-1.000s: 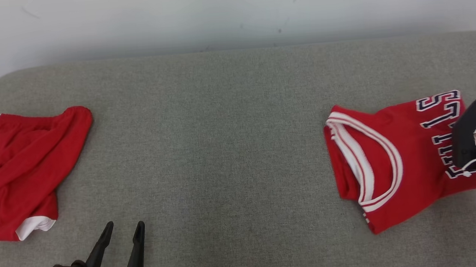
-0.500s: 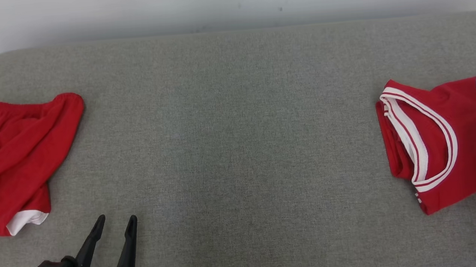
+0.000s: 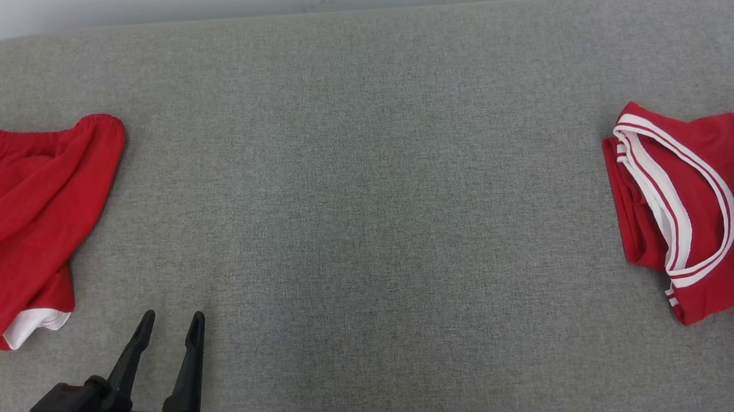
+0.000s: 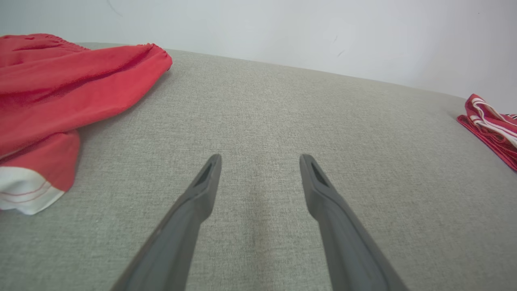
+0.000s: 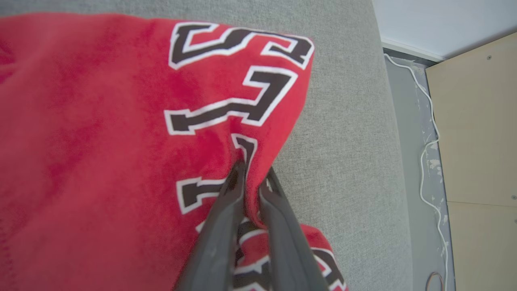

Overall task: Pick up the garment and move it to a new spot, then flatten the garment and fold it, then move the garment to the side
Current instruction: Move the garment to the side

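Observation:
The garment (image 3: 696, 209), a folded red jersey with white-trimmed openings and dark lettering, lies at the right edge of the grey padded surface (image 3: 364, 167), partly cut off by the frame. In the right wrist view my right gripper (image 5: 255, 176) is shut on a raised fold of the garment (image 5: 101, 121) near its lettered edge. My left gripper (image 3: 172, 315) rests open at the lower left, over bare surface. The left wrist view shows the left gripper (image 4: 260, 157) holding nothing, and the garment (image 4: 490, 121) far off at the right.
Crumpled red shorts (image 3: 25, 217) with a white hem lie at the left edge, close to my left gripper. A pale wall runs behind the surface. Past the surface's right end are a white cable (image 5: 428, 133) on the floor and a wooden panel (image 5: 476, 121).
The head camera has tilted down. The garment has slid to the right, farther from the shorts, pulled by my right gripper. The left gripper has stayed open in place.

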`<state>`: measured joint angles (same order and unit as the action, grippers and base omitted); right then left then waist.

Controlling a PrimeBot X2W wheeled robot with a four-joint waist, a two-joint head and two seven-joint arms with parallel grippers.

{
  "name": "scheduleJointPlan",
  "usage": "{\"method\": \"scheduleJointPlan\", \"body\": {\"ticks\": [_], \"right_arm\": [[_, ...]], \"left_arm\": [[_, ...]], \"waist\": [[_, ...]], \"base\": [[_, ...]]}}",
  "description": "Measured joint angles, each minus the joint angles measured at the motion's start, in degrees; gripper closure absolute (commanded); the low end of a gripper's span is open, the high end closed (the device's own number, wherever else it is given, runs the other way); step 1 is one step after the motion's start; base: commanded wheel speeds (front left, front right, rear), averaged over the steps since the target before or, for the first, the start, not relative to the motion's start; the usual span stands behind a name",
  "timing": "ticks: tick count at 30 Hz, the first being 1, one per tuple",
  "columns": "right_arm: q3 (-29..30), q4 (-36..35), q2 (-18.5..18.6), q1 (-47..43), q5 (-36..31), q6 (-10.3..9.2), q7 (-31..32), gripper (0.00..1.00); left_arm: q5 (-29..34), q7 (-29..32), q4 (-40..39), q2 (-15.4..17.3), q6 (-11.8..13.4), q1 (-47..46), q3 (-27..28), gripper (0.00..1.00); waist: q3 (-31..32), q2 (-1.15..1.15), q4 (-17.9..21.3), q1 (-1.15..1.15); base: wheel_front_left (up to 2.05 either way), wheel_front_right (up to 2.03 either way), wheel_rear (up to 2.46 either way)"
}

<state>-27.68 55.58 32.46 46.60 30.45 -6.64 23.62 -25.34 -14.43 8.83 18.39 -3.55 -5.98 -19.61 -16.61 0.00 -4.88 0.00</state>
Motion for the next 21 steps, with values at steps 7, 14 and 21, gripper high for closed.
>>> {"method": "scheduleJointPlan", "body": {"ticks": [7,14,21], "right_arm": [[-1.31,2.26,-0.11,1.45,-2.50,-0.42,0.10,0.00],[-1.35,1.45,1.32,2.37,-3.59,-0.42,-4.20,0.00],[3.08,-4.17,0.24,0.61,0.91,1.82,-15.44,0.00]], "left_arm": [[-0.43,0.00,1.80,-0.32,0.00,-0.18,0.21,0.00],[-0.57,0.00,3.78,-2.03,0.01,-0.16,-0.12,0.00],[-1.00,0.00,5.58,-3.39,1.33,0.28,0.65,0.00]], "waist": [[1.30,0.00,0.04,0.00],[4.03,0.01,0.56,0.00],[7.44,0.00,0.97,0.00]], "base": [[0.00,0.00,0.00],[0.00,0.00,0.00],[0.00,0.00,0.00]]}}
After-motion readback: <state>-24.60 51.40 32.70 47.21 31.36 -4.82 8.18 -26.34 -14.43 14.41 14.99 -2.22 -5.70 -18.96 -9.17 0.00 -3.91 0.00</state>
